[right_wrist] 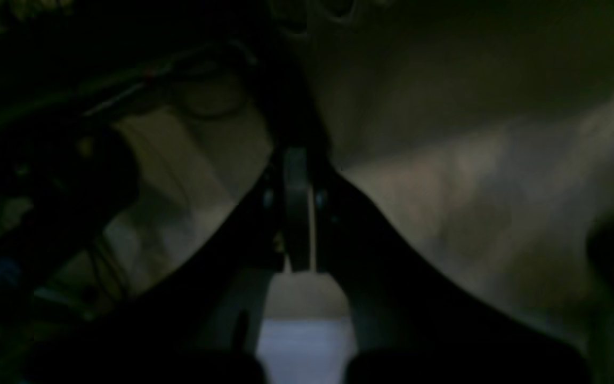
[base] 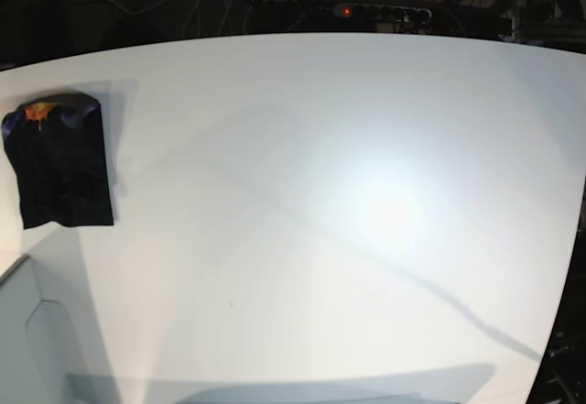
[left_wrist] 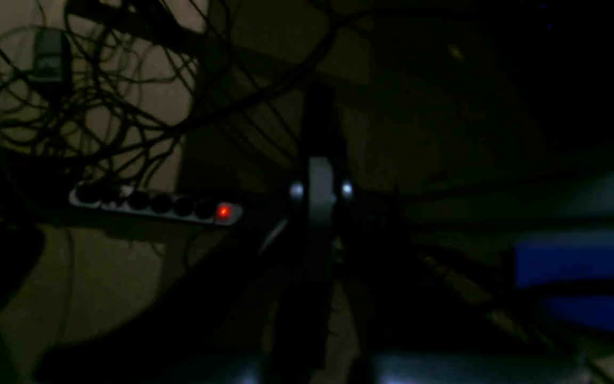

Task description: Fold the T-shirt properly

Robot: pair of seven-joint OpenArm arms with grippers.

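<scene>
The T-shirt (base: 60, 162) lies folded into a small black rectangle at the worktop's (base: 348, 202) far left edge; it looks soft, light and floppy, best pinched at a corner. Both tools, left tool (left_wrist: 320, 197) and right tool (right_wrist: 297, 208), seem clenched, empty, though dim

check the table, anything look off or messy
Nothing much. The shirt lies folded into a small rectangle near the table's far left edge in the base view, tilted slightly, its lower edge a bit uneven. No arm is over the table.
</scene>
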